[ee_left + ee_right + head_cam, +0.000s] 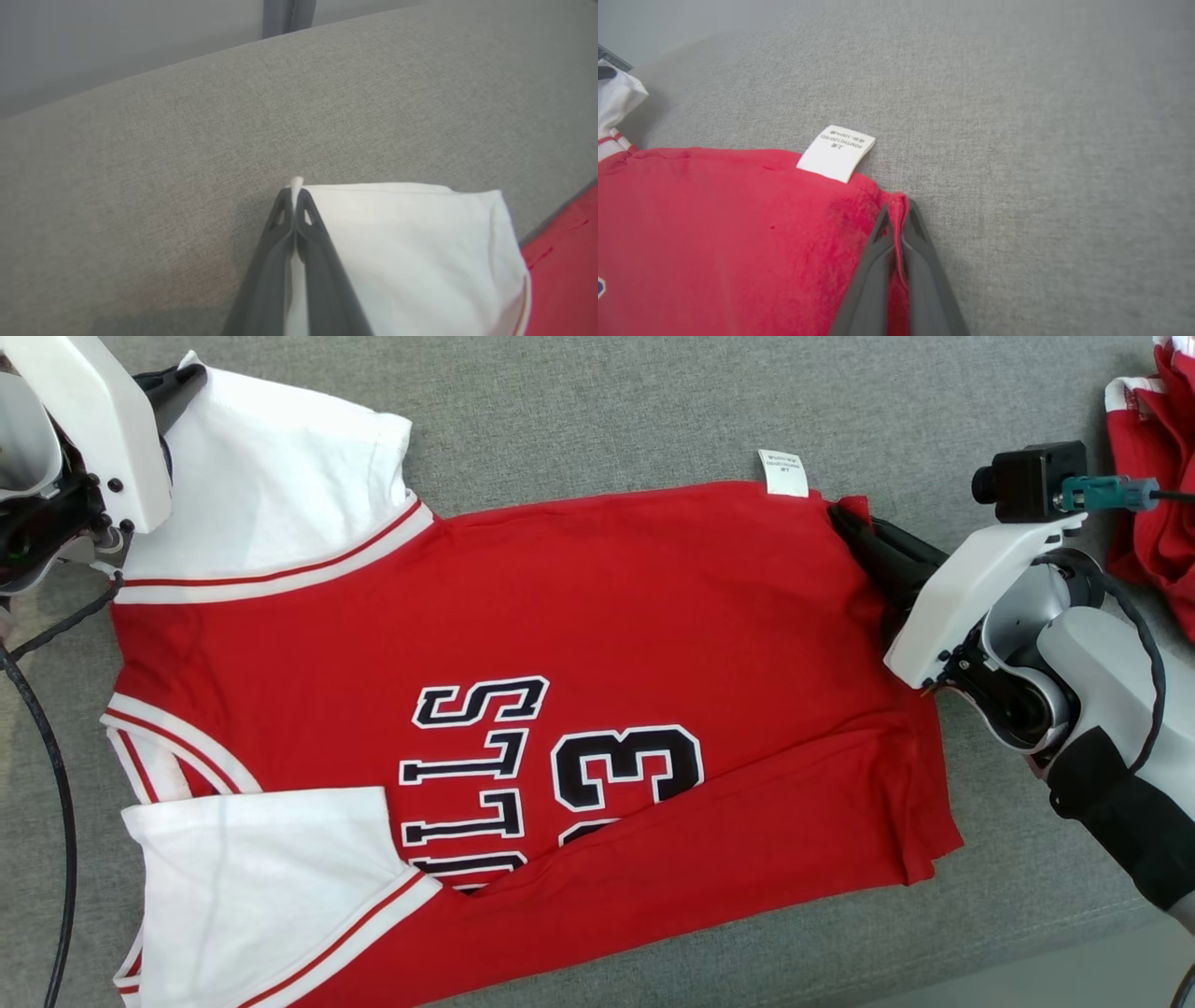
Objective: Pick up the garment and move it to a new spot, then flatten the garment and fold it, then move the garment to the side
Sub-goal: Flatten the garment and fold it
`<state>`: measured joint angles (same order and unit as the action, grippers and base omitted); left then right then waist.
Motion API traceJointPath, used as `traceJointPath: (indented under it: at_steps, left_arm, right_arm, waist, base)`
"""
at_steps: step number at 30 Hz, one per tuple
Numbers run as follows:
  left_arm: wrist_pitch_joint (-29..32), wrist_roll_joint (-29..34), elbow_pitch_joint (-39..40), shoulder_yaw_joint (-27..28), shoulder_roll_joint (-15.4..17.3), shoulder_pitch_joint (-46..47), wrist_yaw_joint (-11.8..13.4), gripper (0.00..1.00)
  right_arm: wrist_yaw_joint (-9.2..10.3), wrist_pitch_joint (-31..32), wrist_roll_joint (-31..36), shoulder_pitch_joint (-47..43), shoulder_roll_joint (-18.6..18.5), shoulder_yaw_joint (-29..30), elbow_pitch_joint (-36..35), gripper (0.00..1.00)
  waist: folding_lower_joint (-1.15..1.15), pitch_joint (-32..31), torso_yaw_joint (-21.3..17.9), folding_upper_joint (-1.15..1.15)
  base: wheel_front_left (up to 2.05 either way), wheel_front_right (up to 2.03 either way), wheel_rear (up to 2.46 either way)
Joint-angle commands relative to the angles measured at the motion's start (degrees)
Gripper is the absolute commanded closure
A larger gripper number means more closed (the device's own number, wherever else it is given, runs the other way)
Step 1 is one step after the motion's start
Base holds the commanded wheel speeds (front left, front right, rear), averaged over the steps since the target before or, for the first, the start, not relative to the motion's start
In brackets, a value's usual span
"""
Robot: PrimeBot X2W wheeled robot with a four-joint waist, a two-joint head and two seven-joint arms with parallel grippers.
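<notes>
A red jersey (579, 616) with white sleeves and black lettering lies spread on the grey cloth surface, its near long edge folded over. My left gripper (191, 378) is shut on the tip of the far white sleeve (411, 242), pinching the cloth between both fingers (295, 205). My right gripper (845, 518) is shut on the jersey's red hem corner (899, 205), just right of a white care label (837, 151).
Another red and white garment (1153, 476) lies bunched at the far right edge. A black cable (51, 775) hangs down the left side. Bare grey surface (597, 401) stretches beyond the jersey.
</notes>
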<state>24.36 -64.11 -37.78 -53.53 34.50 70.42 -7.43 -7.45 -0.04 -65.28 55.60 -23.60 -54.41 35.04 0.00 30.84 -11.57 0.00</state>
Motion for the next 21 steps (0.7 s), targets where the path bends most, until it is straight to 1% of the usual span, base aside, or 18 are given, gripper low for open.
traceJointPath:
  at_steps: [1, 10, 17, 21]
  left_arm:
    - [-0.77, -0.42, -0.01, -0.27, 0.15, 0.58, -0.07, 1.0]
    - [-5.46, -2.01, 2.32, -2.79, 0.28, -1.6, -0.07, 1.0]
    - [-8.87, -2.97, 3.79, -4.52, 0.82, -3.12, -0.07, 1.0]
    - [-12.96, -3.75, 5.25, -5.22, 0.87, -4.29, -0.07, 1.0]
  right_arm:
    - [-0.04, -0.98, 0.47, -0.18, -0.06, -0.52, 0.95, 1.0]
    - [-0.05, -10.28, 2.57, -0.36, -0.34, -1.11, 4.15, 1.0]
    - [-0.05, -12.91, 2.77, -0.98, -0.48, -1.78, 7.7, 1.0]
    - [-0.05, -13.99, 3.55, -1.11, -0.71, -2.25, 9.31, 1.0]
  waist:
    - [0.0, -0.35, 0.18, 0.0]
    - [0.0, -2.55, 2.33, 0.0]
    - [0.0, -3.74, 4.53, 0.0]
    - [0.0, -4.71, 5.74, 0.0]
  base:
    - [0.0, 0.0, 0.0]
    - [0.0, 0.0, 0.0]
    - [0.0, 0.0, 0.0]
    - [0.0, 0.0, 0.0]
